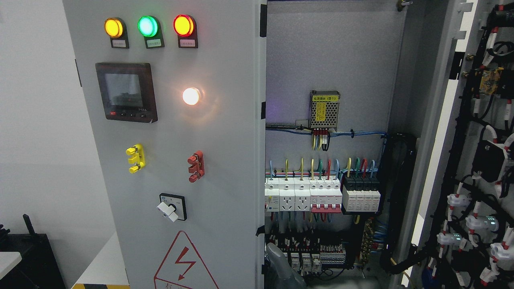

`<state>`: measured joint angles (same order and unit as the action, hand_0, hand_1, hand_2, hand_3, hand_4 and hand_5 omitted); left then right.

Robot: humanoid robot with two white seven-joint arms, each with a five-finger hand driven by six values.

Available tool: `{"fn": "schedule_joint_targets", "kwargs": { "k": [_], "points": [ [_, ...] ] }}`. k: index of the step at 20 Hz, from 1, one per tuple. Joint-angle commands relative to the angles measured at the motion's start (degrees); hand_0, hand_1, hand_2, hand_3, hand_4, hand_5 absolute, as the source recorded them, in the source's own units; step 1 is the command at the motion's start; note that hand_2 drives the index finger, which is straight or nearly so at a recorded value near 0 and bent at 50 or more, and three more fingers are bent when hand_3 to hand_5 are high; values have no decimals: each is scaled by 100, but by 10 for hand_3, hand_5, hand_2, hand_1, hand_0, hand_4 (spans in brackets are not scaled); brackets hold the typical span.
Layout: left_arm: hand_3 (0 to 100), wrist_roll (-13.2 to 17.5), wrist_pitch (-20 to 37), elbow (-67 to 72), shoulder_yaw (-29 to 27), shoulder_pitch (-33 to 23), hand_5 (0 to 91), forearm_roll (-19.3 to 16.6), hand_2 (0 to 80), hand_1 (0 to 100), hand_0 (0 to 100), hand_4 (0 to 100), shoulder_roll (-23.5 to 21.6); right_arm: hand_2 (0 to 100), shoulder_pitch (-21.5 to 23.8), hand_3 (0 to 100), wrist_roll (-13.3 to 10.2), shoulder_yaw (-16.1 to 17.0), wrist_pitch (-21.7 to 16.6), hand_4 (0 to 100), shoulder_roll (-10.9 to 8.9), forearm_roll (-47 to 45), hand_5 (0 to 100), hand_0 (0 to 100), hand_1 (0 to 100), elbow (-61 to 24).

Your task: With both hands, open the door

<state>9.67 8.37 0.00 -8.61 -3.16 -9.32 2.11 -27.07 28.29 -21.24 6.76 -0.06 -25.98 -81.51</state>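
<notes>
The grey cabinet has two doors. The left door [225, 168] is partly open and carries three lit lamps, a meter [125, 91], a white lamp and a rotary switch [172, 207]. The right door [478, 160] is swung wide open to the right, with its wired inner side showing. Between them the cabinet interior [333, 72] is exposed, with rows of breakers [321, 196]. A grey rounded part [281, 267], perhaps a hand, rises from the bottom edge just right of the middle, low in the opening. I cannot tell which arm it belongs to.
A white wall is at the left. A black unit [28, 257] stands at the lower left, next to a white surface [104, 265] beside the cabinet. Black cable bundles [401, 208] hang along the hinge side of the open door.
</notes>
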Motion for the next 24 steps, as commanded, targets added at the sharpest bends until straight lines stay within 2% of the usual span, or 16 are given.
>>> {"fn": "schedule_joint_targets", "kwargs": {
  "k": [1, 6, 9, 19, 24],
  "points": [
    [0, -1, 6, 132, 0, 0, 0, 0, 0, 0, 0, 42, 0, 0, 79, 0, 1, -117, 9, 0, -161, -256, 0, 0, 0, -242],
    [0, -1, -3, 132, 0, 0, 0, 0, 0, 0, 0, 42, 0, 0, 132, 0, 36, -143, 18, 0, -170, -399, 0, 0, 0, -383],
    [0, -1, -2, 132, 0, 0, 0, 0, 0, 0, 0, 42, 0, 0, 202, 0, 326, -143, 18, 0, -170, -399, 0, 0, 0, -462],
    [0, -1, -3, 132, 0, 0, 0, 0, 0, 0, 0, 42, 0, 0, 387, 0, 362, -503, 18, 0, -161, -390, 0, 0, 0, -567],
    [0, -1, -3, 132, 0, 0, 0, 0, 0, 0, 0, 42, 0, 0, 422, 0, 362, -513, 9, 0, -144, -390, 0, 0, 0, -585]
  ]
}}
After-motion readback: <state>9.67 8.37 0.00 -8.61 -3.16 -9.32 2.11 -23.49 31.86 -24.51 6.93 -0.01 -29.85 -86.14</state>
